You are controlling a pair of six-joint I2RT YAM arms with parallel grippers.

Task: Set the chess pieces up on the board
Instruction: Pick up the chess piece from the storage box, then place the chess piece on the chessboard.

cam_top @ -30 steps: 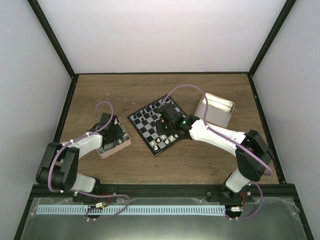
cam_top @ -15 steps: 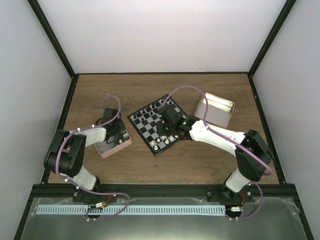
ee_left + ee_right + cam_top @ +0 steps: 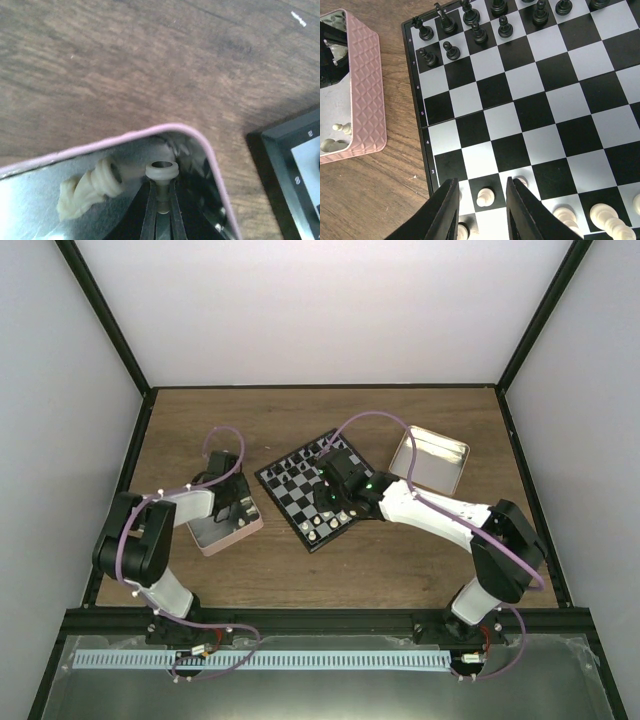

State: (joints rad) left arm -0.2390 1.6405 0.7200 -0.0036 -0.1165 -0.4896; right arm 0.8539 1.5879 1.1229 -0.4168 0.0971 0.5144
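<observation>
These chess pieces (image 3: 600, 215) are tiny, light plastic, prob slick and round, so they'll roll or pop out if pinched off-centre. Best spot imo is the narrow neck under the wider rim.

That's where the left gripper (image 3: 161, 197) has hold: dipped into the corner of the pink tin (image 3: 150, 131), fingers together, clamped on a cream piece (image 3: 161, 171). A second piece (image 3: 87, 192) lies on its side beside it. Left arm's folded back, wrist angled down.

Right arm reaches across the board (image 3: 545, 115). The right gripper (image 3: 481, 186) is low over the near rows w/ fingers apart, a white pawn (image 3: 484, 196) between them, not touching afaict. Black pieces (image 3: 470, 30) fill the far rows.
</observation>
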